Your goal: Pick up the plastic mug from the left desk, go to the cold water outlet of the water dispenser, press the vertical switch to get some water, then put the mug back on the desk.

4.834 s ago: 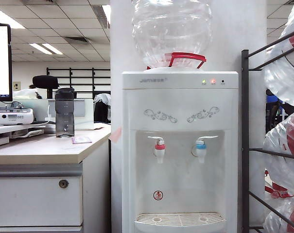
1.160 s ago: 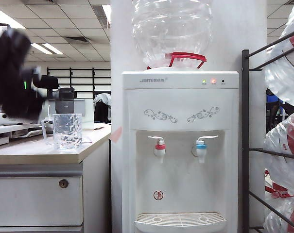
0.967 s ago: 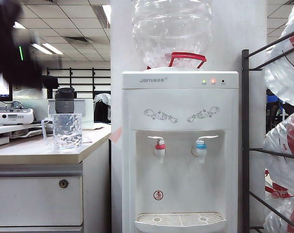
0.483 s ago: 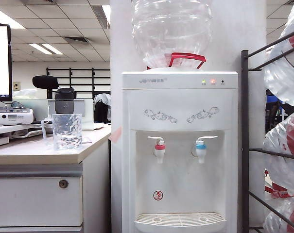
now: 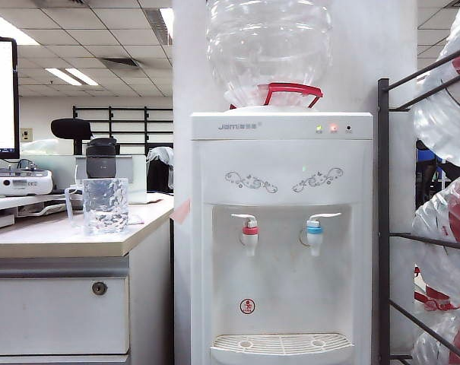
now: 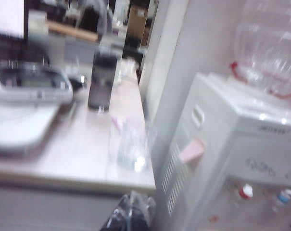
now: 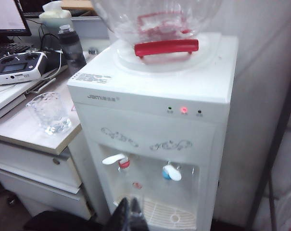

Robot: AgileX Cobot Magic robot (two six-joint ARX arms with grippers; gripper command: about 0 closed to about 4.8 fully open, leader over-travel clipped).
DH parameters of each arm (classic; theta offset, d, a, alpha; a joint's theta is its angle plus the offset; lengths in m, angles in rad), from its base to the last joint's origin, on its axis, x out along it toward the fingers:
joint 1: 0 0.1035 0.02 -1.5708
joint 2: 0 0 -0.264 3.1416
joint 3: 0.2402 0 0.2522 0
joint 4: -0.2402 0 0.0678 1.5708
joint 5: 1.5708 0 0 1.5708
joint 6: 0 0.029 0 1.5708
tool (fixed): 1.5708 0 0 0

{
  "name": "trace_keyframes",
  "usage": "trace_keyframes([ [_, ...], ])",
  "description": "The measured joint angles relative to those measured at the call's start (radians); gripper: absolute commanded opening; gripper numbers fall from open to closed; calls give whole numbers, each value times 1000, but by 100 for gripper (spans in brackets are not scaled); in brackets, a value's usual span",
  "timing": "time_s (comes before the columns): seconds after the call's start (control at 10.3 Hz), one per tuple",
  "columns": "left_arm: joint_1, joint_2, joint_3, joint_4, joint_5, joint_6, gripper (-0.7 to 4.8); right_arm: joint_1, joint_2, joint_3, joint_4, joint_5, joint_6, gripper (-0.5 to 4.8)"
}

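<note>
Both end effectors — left (image 6: 130, 211), right (image 7: 130, 211) — look closed, empty, well off the clear faceted plastic mug (image 5: 105, 205) on the beige table (image 5: 77, 239); I judge nothing remains.

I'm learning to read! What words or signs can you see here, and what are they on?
"Jemi" or "Jami", then tiny blurred characters: on the dispenser, top front panel.
Small round red sign: inside the tap recess, too small to read.
Fine print: dispenser's top edge, too small to read.
Monitor: glaring white, nothing readable.
</note>
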Motion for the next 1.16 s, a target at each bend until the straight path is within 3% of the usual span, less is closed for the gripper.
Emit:
trace_keyframes([
  [0.19,0,-43,-7,-90,1,-90,-6,0,-143,-193,160,51,-30,-5],
  [0.39,0,-44,-40,-58,77,101,-6,0,-375,-442,164,90,-30,-5],
  [0.48,0,-44,-85,-18,108,118,-6,0,-409,-476,162,92,-30,-5],
  [0.58,0,-44,-190,85,79,128,-6,0,-548,-575,163,128,-30,-5],
  [0.87,0,-43,-290,173,57,129,-6,0,-638,-595,111,126,-30,-5],
  [1.16,0,-44,-290,202,48,131,-6,0,-638,-595,110,126,-30,-5],
])
